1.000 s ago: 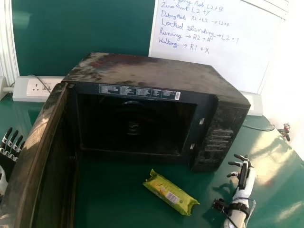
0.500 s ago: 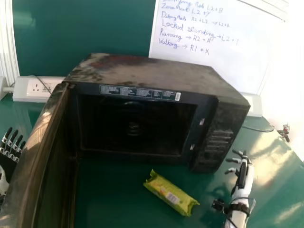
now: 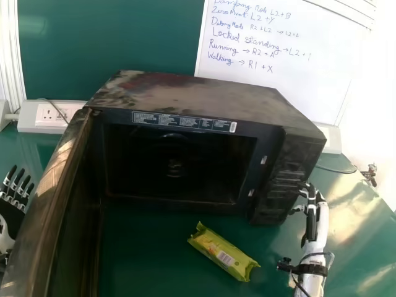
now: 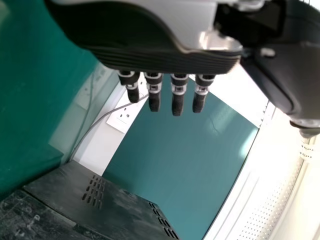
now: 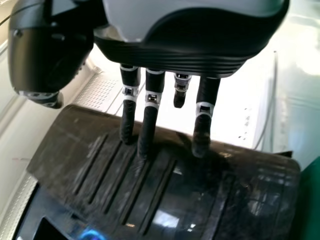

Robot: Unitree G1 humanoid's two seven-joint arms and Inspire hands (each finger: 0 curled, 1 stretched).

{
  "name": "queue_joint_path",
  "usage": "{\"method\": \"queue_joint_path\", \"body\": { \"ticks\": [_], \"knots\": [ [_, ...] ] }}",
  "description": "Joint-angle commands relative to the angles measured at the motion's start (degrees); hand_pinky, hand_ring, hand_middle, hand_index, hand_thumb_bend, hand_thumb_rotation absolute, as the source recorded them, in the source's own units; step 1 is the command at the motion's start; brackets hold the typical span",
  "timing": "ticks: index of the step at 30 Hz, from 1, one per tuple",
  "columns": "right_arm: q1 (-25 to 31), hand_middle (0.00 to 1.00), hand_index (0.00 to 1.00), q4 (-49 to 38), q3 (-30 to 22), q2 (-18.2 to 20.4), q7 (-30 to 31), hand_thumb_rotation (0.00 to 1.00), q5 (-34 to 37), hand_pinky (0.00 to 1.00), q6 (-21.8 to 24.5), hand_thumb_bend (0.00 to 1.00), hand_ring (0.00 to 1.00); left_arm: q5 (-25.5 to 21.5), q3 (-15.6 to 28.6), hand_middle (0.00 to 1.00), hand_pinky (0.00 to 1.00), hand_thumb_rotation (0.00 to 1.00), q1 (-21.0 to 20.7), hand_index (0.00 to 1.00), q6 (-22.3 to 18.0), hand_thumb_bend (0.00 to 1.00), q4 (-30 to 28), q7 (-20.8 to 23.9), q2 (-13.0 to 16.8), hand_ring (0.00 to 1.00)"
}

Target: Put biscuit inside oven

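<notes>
Green surface: biscuit packet lies before oven's front edge; probably light, brittle, slippery; grasp mid-length, gently. Right hand, left hand open, empty.

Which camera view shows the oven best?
The head view: it shows the oven with its door open and its inside. The left wrist view shows part of its vented casing; the right wrist view, its ridged front panel.

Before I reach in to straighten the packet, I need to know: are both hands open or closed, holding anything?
Left hand: open, holding nothing.
Right hand: open, holding nothing, fingers over the oven's button panel.
</notes>
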Motion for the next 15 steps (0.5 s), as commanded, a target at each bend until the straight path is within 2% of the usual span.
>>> {"method": "queue_joint_path", "body": {
  "ticks": [1,3,5,9,15],
  "knots": [
    [2.8,0.54,0.68,2.2,0.9,-0.1,0.4,0.83,-1.8,0.27,-1.1,0.83,0.37,-1.0,-0.1,0.82,0.57,0.00,1.6,0.92,1.0,0.07,1.7,-0.1,-1.7,0.73],
    [3.0,0.55,0.68,1.9,1.4,-0.7,0.1,0.84,-2.8,0.27,-1.6,0.84,0.37,-1.1,0.0,0.82,0.56,0.00,1.6,0.92,1.2,0.06,1.6,-0.1,-1.8,0.73],
    [3.4,0.56,0.68,1.1,1.9,-1.3,0.4,0.84,-3.4,0.29,-1.9,0.83,0.37,-1.1,0.1,0.83,0.62,0.00,1.4,0.92,1.1,0.06,2.1,-0.2,-1.7,0.74],
    [4.4,0.58,0.70,-0.9,2.9,-2.6,2.7,0.79,-3.4,0.33,-2.0,0.83,0.39,-0.8,0.1,0.81,0.52,0.00,1.2,0.91,0.6,0.07,2.7,-0.4,-1.6,0.73],
    [7.7,0.64,0.76,-9.7,4.6,-4.2,9.0,0.71,-1.1,0.40,3.7,0.93,0.51,-0.8,0.0,0.82,0.59,0.00,1.4,0.92,0.6,0.07,2.3,-0.1,-1.7,0.74]
  ]
}}
